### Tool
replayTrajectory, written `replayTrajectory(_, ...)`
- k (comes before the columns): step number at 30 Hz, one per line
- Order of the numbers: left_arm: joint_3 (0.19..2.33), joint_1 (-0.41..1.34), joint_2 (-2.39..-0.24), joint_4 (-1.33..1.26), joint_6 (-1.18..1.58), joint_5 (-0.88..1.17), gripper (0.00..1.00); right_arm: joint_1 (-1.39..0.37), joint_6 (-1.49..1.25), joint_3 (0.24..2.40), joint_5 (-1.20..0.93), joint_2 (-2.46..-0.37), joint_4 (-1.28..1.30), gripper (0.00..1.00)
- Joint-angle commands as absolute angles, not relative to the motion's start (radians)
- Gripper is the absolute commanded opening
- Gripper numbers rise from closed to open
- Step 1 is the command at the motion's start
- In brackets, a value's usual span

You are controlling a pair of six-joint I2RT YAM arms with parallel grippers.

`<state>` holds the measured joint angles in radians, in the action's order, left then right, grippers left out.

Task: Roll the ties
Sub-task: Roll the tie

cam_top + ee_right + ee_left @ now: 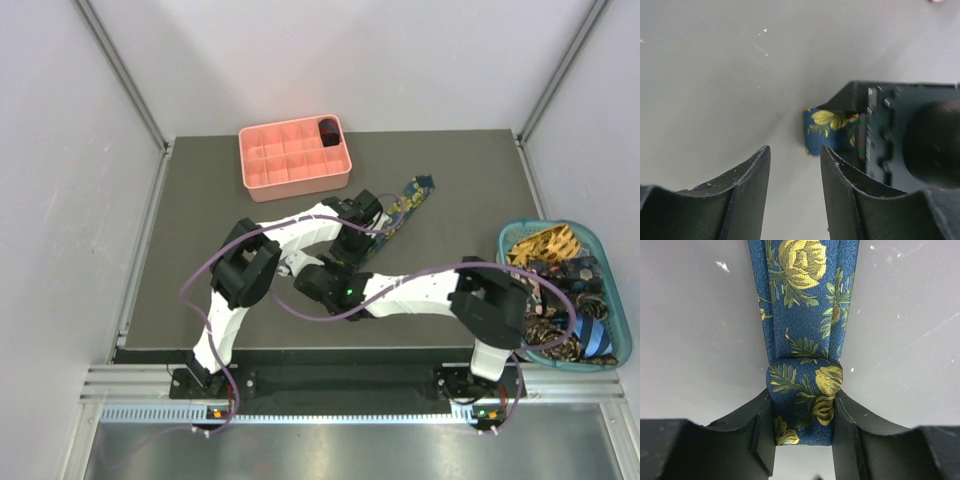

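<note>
Left wrist: left tool (pixel 804 431) grips tie (pixel 805 305) roll | right wrist: right tool (pixel 794 156) parted, empty

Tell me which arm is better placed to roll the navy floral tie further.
Left. The left gripper is closed across the navy floral tie at its rolled end, with the flat length running straight ahead. The right gripper is open and empty, off to the side of the roll.
</note>
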<state>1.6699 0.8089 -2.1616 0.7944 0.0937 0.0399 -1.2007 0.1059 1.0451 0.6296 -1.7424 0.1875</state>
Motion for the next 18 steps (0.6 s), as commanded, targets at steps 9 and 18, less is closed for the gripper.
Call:
replayTrajectory(9, 1.651, 0.830, -2.266, 1.118, 0.118, 0.091, 0.17, -1.236, 0.146, 1.246, 0.887, -1.968, 0.370, 0.48)
replayTrajectory(18, 1.756, 0.830, -2.332, 1.184, 0.103, 0.087, 0.17, -1.241, 0.196, 1.285, 0.989, -2.052, 0.371, 0.53)
